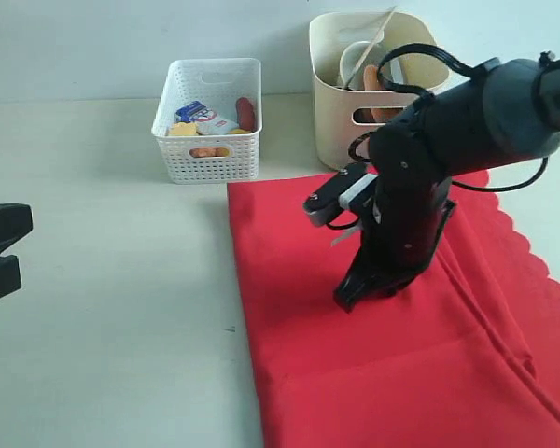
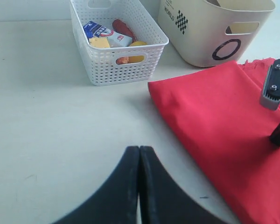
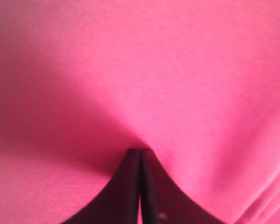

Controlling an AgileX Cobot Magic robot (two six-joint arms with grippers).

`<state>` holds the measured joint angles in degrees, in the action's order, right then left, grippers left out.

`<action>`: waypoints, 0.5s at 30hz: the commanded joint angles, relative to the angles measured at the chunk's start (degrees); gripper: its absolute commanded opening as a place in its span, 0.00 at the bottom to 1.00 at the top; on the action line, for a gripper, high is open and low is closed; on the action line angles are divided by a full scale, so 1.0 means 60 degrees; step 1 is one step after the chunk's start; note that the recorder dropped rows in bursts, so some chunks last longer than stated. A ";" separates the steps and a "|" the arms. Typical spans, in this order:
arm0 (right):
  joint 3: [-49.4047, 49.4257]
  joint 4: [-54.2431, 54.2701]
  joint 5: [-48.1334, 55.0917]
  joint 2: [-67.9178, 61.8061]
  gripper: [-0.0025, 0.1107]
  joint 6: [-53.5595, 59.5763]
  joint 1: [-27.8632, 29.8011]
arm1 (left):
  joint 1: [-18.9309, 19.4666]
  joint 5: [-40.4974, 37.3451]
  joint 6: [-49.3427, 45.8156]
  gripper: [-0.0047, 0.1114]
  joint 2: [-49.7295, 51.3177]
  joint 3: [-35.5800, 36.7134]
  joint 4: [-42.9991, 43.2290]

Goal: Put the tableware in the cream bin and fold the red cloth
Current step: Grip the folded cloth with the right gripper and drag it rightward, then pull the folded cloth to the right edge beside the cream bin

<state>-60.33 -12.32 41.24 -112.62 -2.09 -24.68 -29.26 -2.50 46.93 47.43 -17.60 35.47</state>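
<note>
Holds left tool point(image 2: 139, 150) pressed together, empty, above bare bench point(image 1: 103, 327), left of red cloth point(image 1: 401, 373). Plants right tool point(image 3: 140, 151), likewise pressed together, tips down on cloth's middle. Shows cream bin point(image 1: 331, 103) just behind cloth, tableware point(image 1: 359, 61) inside.

**Where the three cameras sit**

The exterior view looks down at a slant across the red cloth point(image 1: 308, 373) toward the cream bin point(image 1: 331, 121) and white basket point(image 1: 210, 154) behind it. The left wrist view sits low over the surface point(image 2: 46, 140) beside the cloth, facing that same bin and basket. The right wrist view hangs right against the cloth, which fills it.
</note>
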 commanded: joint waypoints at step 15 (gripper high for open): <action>0.0737 -0.3763 -0.2322 -0.0220 0.02 -0.3341 0.5260 | 0.0029 0.0128 0.0097 0.04 -0.0045 0.0042 -0.0049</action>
<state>-56.86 -32.75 26.05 -112.46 -20.49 3.01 -29.26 -2.50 46.93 47.43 -17.60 35.47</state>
